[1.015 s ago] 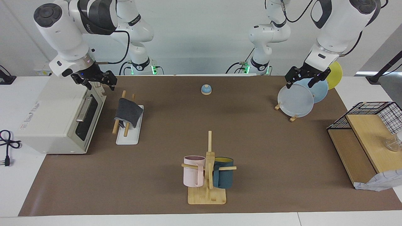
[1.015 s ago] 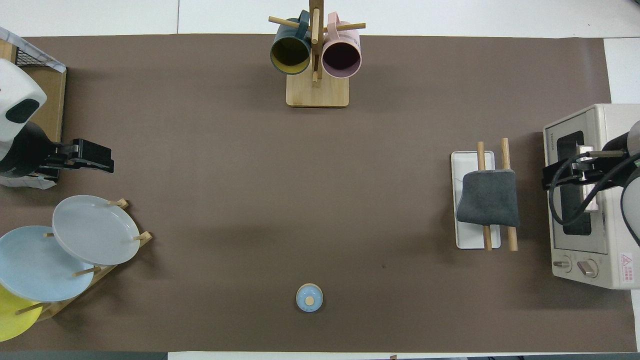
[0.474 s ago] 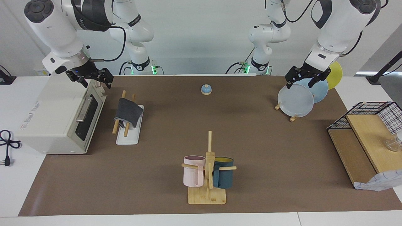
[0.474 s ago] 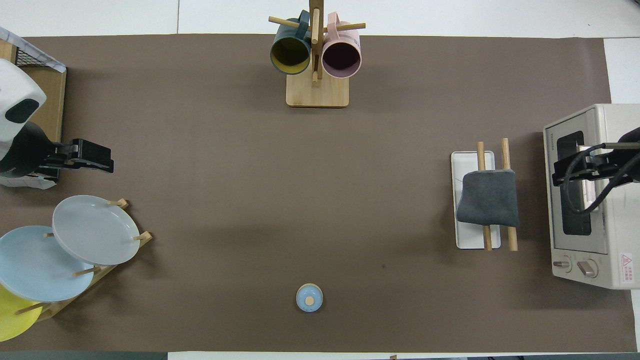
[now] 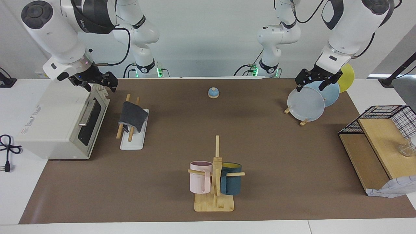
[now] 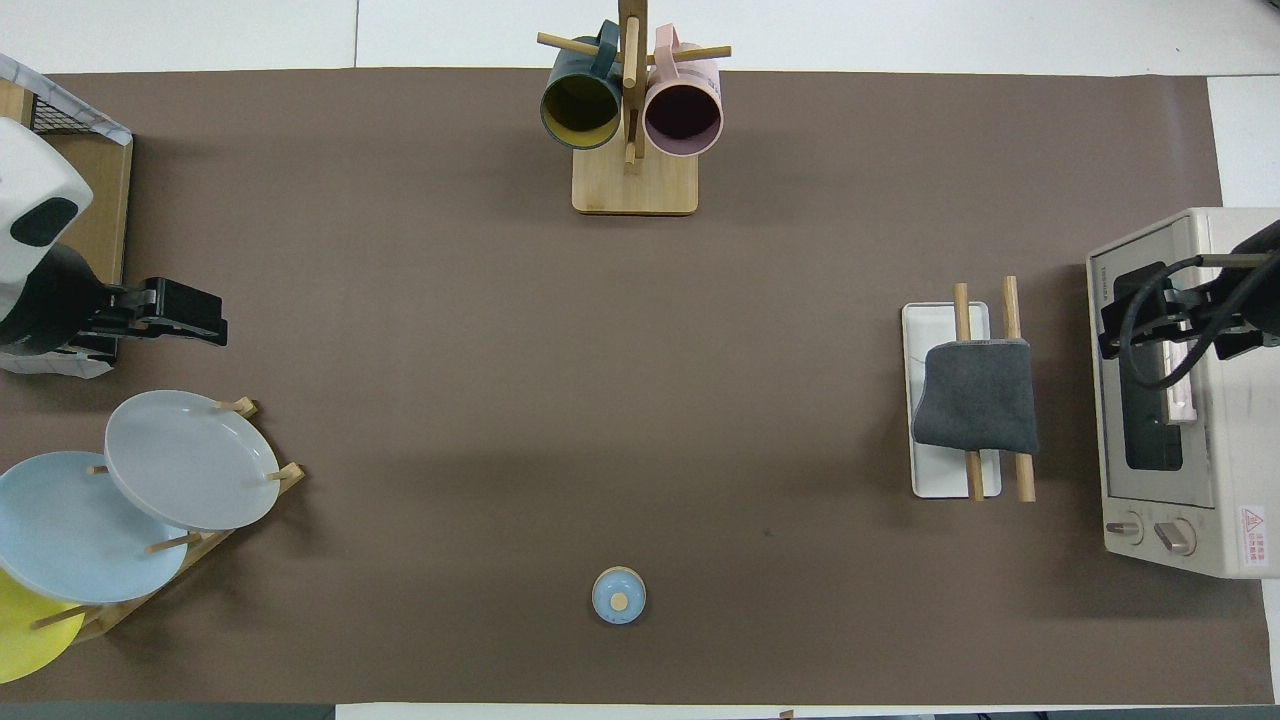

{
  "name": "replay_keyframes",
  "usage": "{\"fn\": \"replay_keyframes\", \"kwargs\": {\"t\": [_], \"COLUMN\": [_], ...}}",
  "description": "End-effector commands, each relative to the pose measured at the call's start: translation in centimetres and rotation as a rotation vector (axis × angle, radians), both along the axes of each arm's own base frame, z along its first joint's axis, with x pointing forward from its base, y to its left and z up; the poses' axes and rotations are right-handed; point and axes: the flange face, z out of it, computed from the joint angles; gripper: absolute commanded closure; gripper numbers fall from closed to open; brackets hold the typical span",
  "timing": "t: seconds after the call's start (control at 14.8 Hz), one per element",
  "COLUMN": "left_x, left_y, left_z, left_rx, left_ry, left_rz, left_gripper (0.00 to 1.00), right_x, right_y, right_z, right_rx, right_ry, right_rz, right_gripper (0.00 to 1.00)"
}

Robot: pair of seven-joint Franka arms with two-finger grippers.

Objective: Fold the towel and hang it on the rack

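The right gripper (image 5: pixel 97 83) hangs empty above the cream metal toaster oven (image 5: pixel 61 122) at the right arm's end of the table; its jaws are parted wide. The left gripper (image 5: pixel 317 82) hovers above the round plates (image 5: pixel 305 104) near the left arm's corner, holding nothing, jaws likewise parted wide. The soft towel (image 5: pixel 131 116), dark grey face outward, lies folded over the rack (image 5: pixel 133 138), whose two wooden rods lie level above a flat white base beside the oven. Only the overhead view shows the oven's knobs (image 6: pixel 1160 534).
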Motion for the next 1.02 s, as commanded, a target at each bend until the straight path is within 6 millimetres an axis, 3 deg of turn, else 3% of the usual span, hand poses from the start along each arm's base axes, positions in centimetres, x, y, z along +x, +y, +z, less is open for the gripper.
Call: {"fn": "replay_keyframes", "kwargs": {"t": [0.0, 0.61, 0.95], "left_x": [-0.2, -0.2, -0.2], "left_y": [0.35, 0.35, 0.35], "left_z": [0.6, 0.6, 0.6], "left_rx": [0.02, 0.02, 0.02], "left_ry": [-0.006, -0.006, -0.006], "left_rz": [-0.001, -0.001, -0.001], "left_gripper": [0.0, 0.0, 0.0], "right_x": [-0.35, -0.37, -0.18], "right_y": [-0.09, 0.74, 0.27], "right_z": [1.37, 1.64, 1.78], "right_rx": [-0.01, -0.005, -0.004], "right_ry": [-0.012, -0.037, -0.05], "right_rz": [0.01, 0.022, 0.016], "right_gripper": [0.0, 0.0, 0.0]}}
